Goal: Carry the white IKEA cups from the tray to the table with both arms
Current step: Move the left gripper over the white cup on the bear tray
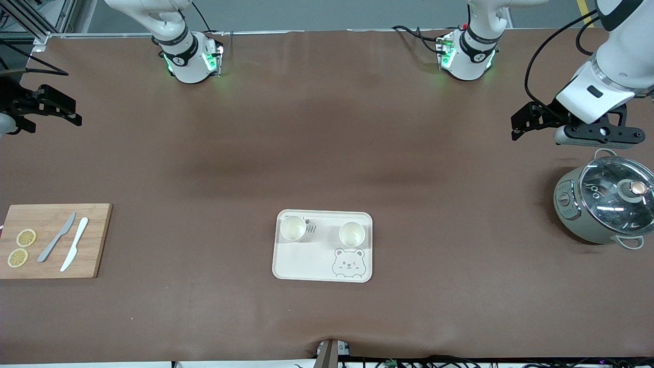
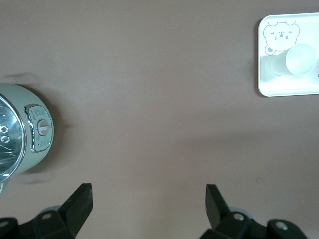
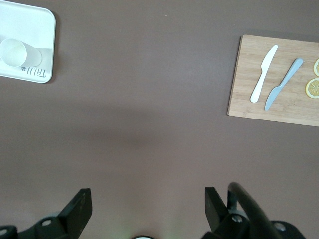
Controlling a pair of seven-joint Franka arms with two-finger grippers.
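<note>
Cups [image 1: 293,228] [image 1: 352,234], both upright on the bear tray [image 1: 322,266], side by side along its edge farther from the front camera. I've got the left gripper [image 2: 148,205] hanging over bare table beside the grey pot [image 1: 603,204], jaws spread wide, holding nothing. Right gripper [image 3: 147,205] is up over the table's other end, near the cutting board [image 1: 51,240] with knives and lemon slices, jaws wide too, nothing in them.

Robotics lab, two white jointed robot arms [image 1: 179,51] bolted along a brown-covered table [image 1: 327,153] — loose black cables [image 1: 541,56], aluminium framing [image 1: 30,25] at the edge
</note>
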